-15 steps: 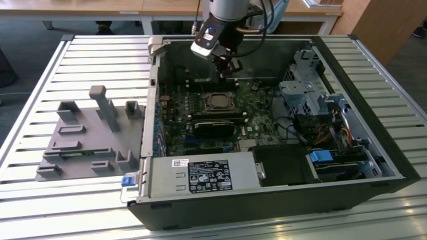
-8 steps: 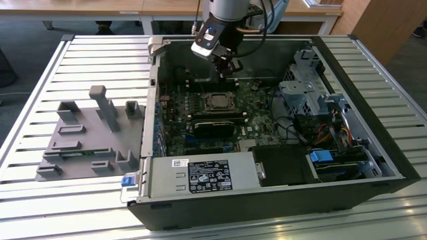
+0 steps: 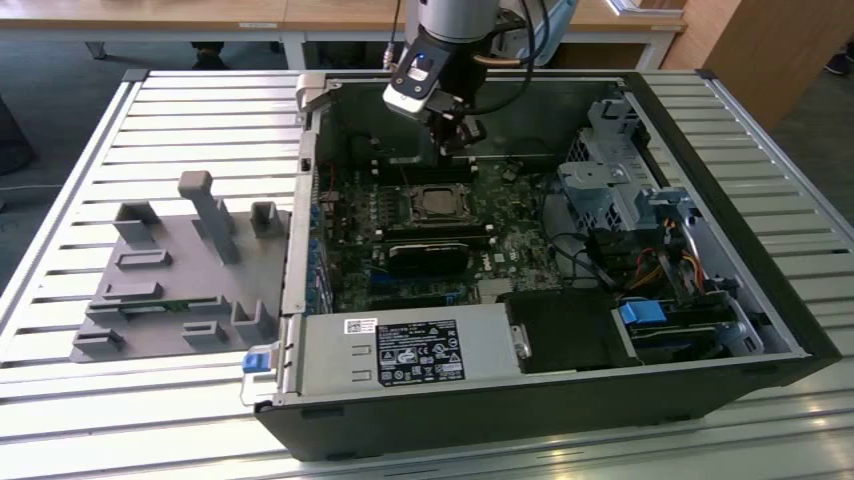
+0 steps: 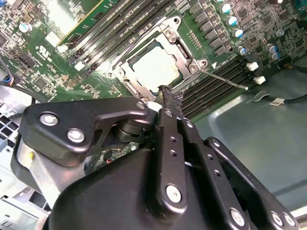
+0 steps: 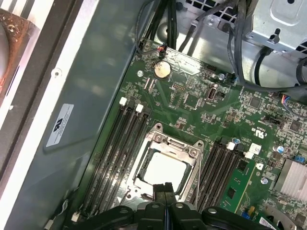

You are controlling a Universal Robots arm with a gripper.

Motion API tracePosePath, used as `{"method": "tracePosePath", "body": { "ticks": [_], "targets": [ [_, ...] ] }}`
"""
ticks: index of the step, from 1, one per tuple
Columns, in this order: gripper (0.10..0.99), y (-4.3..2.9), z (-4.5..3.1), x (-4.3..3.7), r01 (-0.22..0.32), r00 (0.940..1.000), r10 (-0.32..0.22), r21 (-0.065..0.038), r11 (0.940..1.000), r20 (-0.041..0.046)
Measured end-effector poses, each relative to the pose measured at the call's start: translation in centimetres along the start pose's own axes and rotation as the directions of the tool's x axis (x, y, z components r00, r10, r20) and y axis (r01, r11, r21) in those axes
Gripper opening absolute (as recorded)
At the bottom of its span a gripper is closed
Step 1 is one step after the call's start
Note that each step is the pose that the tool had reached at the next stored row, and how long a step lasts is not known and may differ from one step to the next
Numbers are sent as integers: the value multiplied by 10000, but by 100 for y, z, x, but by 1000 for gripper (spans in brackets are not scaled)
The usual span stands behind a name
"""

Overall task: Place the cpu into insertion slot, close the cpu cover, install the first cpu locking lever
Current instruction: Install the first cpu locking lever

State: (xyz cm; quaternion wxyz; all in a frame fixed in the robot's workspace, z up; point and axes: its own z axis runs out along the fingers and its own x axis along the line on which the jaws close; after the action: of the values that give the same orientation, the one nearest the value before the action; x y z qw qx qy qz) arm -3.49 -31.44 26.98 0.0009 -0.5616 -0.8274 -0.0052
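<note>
The cpu (image 4: 156, 67) lies flat in the insertion slot (image 5: 140, 167) on the green board, its dull silver top showing. The cpu cover (image 5: 173, 140), a silvery frame, lies down around the chip (image 5: 163, 170). A thin metal locking lever (image 4: 225, 79) sticks out from one socket corner across the black memory slots. My gripper (image 5: 164, 188) hangs just above the socket's edge with its black fingers pressed together and nothing between them. In the exterior view the gripper (image 3: 454, 135) is inside the open case, just beyond the socket (image 3: 434, 204).
The case walls (image 3: 307, 200) close in the board. A black card (image 3: 427, 250) lies in front of the socket and a power supply (image 3: 407, 350) nearer still. A drive cage (image 3: 614, 190) with cables fills the exterior view's right. A grey fixture (image 3: 174, 270) stands outside the case.
</note>
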Motion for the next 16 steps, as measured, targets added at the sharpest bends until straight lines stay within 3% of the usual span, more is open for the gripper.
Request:
{"method": "tracePosePath", "body": {
  "ticks": [16],
  "targets": [
    [106,0,0,0,826,9966,-826,5,9966,-7]
  ]
}}
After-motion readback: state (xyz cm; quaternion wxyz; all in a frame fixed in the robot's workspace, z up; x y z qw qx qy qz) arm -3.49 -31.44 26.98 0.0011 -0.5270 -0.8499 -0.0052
